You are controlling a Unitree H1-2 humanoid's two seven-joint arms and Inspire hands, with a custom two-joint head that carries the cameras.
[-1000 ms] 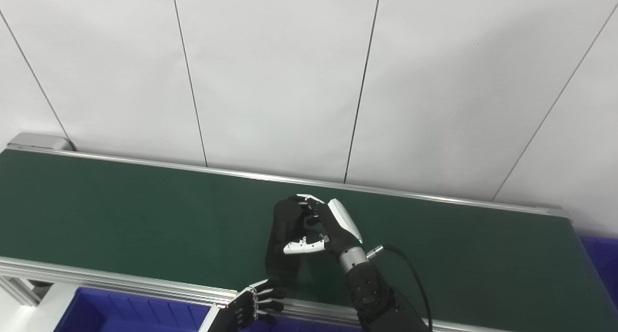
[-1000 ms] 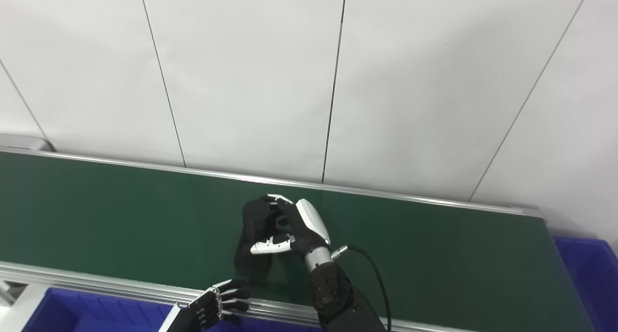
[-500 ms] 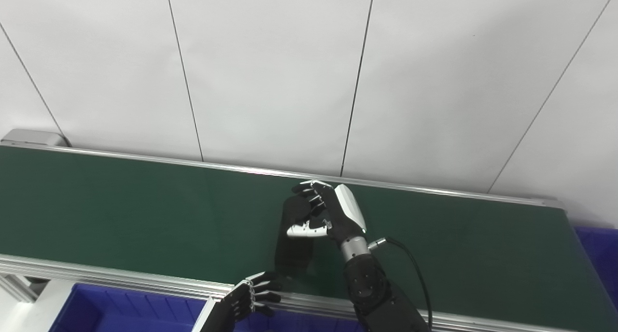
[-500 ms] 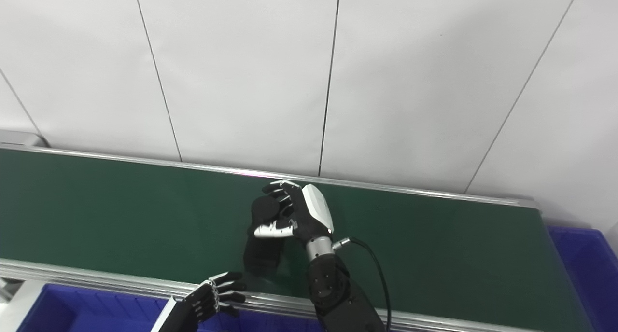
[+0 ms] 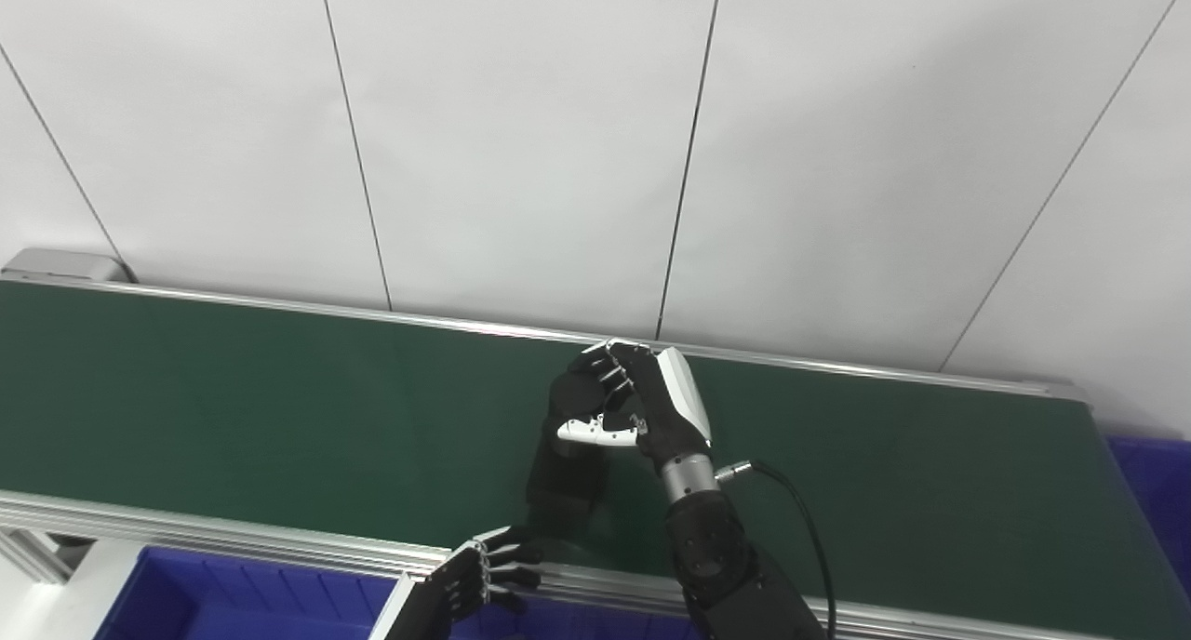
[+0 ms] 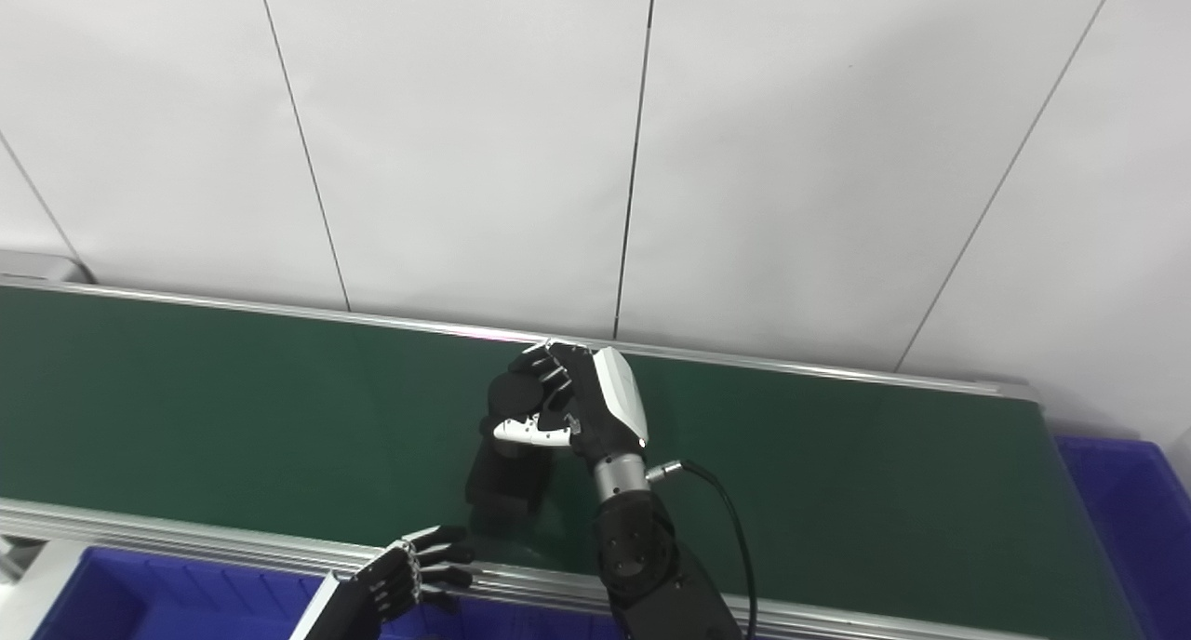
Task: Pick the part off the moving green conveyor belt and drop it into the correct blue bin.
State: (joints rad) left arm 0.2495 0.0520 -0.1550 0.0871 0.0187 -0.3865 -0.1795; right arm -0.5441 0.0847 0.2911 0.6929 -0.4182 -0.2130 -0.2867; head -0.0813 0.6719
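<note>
My right hand (image 5: 633, 407) is shut on a black round part (image 5: 575, 396), held a little above the green conveyor belt (image 5: 233, 417) near its middle; its shadow lies on the belt below. The part also shows in the right eye view (image 6: 515, 396), partly hidden by the fingers and white thumb. My left hand (image 5: 484, 575) hovers at the belt's near rail, low in the picture, with fingers curled and apart, holding nothing. A blue bin (image 5: 233, 603) lies below the near rail at the left, and another blue bin (image 6: 1130, 519) stands past the belt's right end.
A silver rail (image 5: 186, 528) runs along the belt's near edge and another along the far edge. A white panelled wall (image 5: 558, 138) rises right behind the belt. A black cable (image 5: 800, 528) runs from my right wrist.
My right hand closed on the black part and lifted it off the belt, rising toward the far rail. The camera shifted slightly. The left hand has barely moved.
</note>
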